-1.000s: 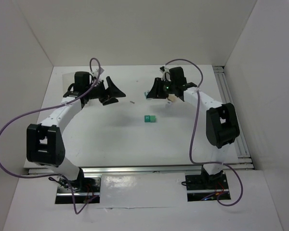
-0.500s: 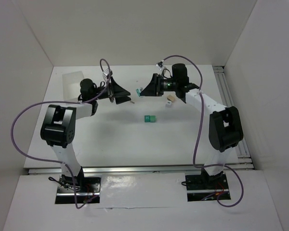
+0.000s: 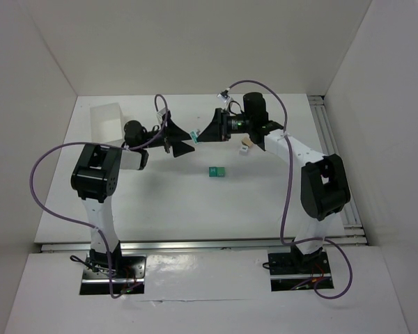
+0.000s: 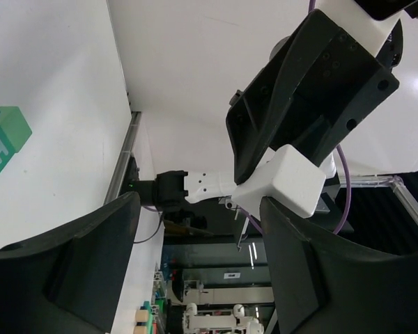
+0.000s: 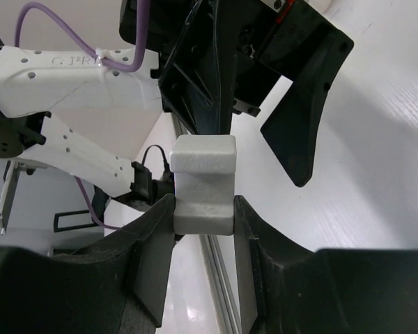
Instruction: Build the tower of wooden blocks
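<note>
Wood block tower unbuilt: matte teal cube (image 3: 217,171) sits beside another cube on the smooth white counter (image 3: 160,202). Right claw (image 5: 203,205) clamps a notched, chalky white block (image 5: 203,182). Left claw (image 4: 198,202) released, jaws wide, now swung in tip-to-tip with it.

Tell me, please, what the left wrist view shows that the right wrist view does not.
Only the left wrist view shows the green cube, marked with a white H, lying on the table. Only the right wrist view shows the left gripper from the front, its jaws open. Both views show the white block pinched in the right gripper, held up close to the left gripper's open fingers.
</note>
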`<state>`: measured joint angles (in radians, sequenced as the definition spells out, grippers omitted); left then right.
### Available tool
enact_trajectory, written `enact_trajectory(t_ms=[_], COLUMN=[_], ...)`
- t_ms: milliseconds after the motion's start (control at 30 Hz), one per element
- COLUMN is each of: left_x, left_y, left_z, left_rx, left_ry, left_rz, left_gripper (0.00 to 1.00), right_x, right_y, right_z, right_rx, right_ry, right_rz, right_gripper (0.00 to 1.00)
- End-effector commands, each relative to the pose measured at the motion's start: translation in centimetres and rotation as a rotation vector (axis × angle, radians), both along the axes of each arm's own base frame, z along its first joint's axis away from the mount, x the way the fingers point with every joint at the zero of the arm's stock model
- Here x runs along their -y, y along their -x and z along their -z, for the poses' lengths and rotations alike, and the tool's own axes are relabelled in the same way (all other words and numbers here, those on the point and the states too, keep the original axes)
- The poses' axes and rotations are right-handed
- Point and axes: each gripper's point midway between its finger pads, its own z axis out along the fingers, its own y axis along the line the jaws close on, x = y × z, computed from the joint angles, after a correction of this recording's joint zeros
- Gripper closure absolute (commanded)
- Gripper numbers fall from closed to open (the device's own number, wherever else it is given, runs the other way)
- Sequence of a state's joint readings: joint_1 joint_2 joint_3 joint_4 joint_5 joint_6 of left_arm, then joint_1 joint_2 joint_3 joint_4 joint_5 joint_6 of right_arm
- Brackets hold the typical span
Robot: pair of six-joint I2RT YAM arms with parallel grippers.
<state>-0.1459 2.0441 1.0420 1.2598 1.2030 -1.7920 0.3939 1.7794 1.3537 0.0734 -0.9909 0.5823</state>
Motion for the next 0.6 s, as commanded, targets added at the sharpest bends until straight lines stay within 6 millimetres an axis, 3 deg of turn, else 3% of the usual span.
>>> enact_trajectory(t_ms=[0, 333, 567], left_x=[-0.3, -0.2, -1.0], left_y=[3.1, 4.3, 4.2], left_z=[-7.0, -7.6, -7.9], left_rx=[0.591, 0.623, 0.634], left_ry=[0.091, 0.107, 0.104], left_rz=[0.015, 0.007, -0.022], left_gripper=[0.19, 0.22, 0.19], right_x=[-0.4, -0.4, 0.8], right_y=[0.3, 0.0, -0.5], right_z=[-2.8, -2.6, -2.2], right_rx=[0.082, 0.072, 0.033], right_ry=[-0.037, -0.036, -0.058], right_rz=[-0.030, -0.005, 0.038], right_gripper=[0.70, 0.69, 0.69])
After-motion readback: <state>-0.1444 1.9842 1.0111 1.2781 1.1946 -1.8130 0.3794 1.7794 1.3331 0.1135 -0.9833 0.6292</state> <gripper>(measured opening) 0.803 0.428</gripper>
